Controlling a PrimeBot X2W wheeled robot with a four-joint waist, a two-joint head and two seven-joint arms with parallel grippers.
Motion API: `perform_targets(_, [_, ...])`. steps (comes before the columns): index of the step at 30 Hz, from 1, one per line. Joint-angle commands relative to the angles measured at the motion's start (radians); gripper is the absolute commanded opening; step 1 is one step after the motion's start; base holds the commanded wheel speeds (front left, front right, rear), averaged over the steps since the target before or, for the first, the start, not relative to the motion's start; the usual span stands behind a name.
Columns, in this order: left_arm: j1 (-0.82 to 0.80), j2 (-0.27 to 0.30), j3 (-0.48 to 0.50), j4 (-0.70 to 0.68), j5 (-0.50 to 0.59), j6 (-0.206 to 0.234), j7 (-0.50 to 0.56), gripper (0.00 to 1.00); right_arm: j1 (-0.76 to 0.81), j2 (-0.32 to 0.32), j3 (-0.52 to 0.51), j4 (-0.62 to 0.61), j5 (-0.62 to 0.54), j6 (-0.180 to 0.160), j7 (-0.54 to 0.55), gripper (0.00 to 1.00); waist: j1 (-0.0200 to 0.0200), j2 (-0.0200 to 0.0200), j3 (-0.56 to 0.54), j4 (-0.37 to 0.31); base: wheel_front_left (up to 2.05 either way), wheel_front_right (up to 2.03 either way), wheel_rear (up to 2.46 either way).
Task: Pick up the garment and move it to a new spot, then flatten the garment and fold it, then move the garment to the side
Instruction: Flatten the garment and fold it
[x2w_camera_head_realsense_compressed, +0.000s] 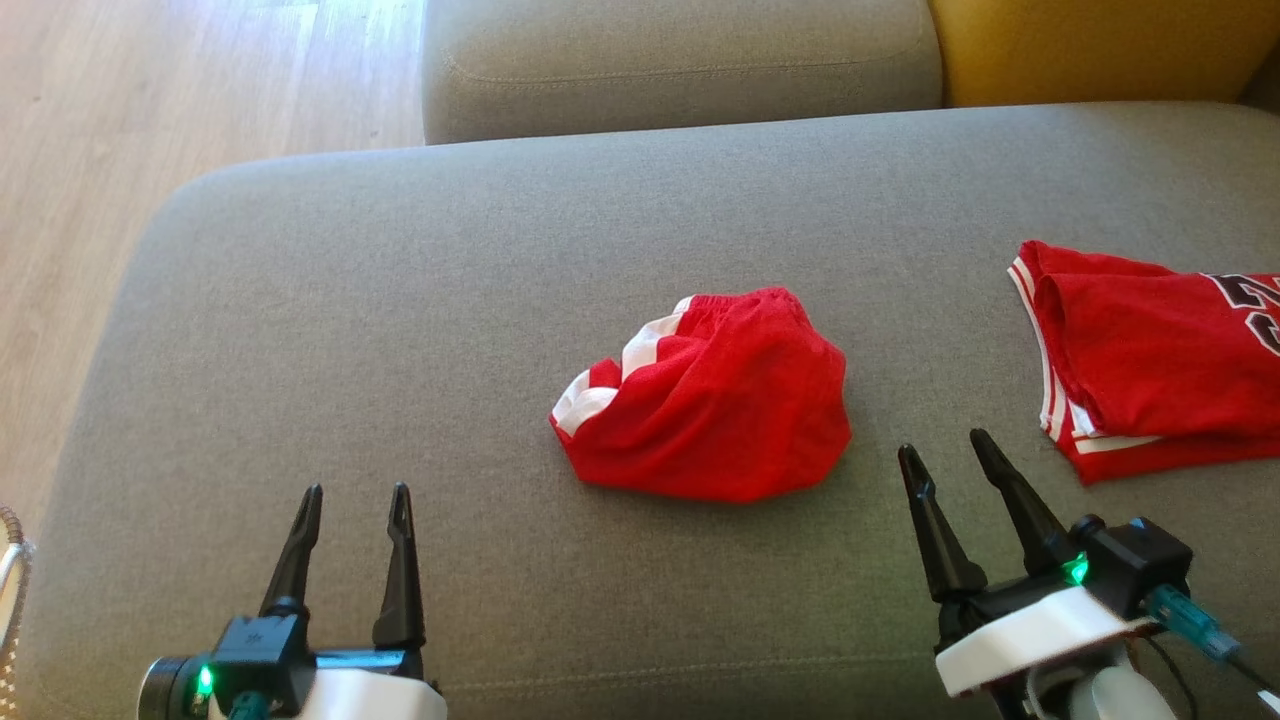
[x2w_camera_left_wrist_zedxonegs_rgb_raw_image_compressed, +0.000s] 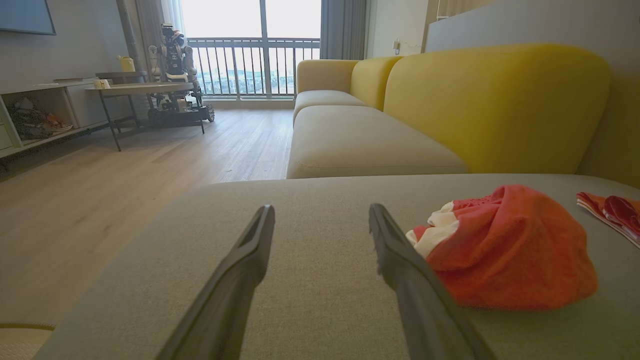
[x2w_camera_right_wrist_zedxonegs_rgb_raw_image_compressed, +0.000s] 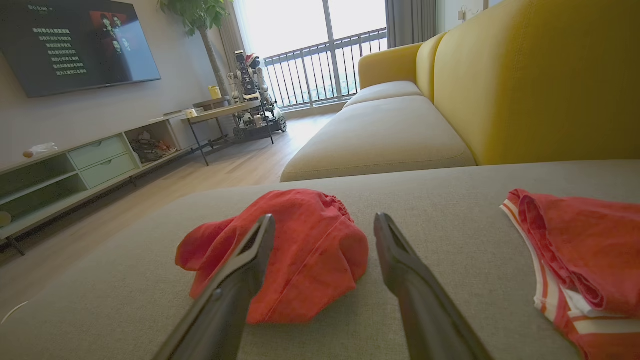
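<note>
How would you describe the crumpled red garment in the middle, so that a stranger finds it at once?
Find the wide grey cushion. Near its middle lies a red garment bunched into a rounded heap, with white stripes on its left side. The other red garment, at the right edge, lies flatter and carries dark lettering.

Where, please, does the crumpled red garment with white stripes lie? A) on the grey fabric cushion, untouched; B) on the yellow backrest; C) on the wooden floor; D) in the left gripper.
A: the crumpled red garment rests on the grey fabric cushion; left gripper and right gripper stand open, short of it.
</note>
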Motion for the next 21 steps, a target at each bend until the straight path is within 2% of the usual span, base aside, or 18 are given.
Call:
perform_targets(1, [-0.045,-0.008,0.031,-0.027,0.007,0.005,-0.005,1.0,-0.029,-0.002,0.025,-0.03,0.008,0.0,-0.009,1.0,0.0,0.0,0.002,-0.001,0.0,0.0,0.0])
perform_targets(11, [-0.081,-0.008,0.009,-0.007,0.026,-0.021,-0.005,1.0,-0.038,-0.002,0.036,-0.027,0.015,0.0,-0.009,1.0,0.0,0.0,0.02,-0.028,0.0,0.0,0.0])
perform_targets(21, [-0.255,0.003,-0.065,0.062,0.076,-0.091,-0.005,1.0,-0.068,-0.002,0.048,-0.031,0.013,0.0,-0.009,1.0,0.0,0.0,0.077,-0.102,0.0,0.0,0.0])
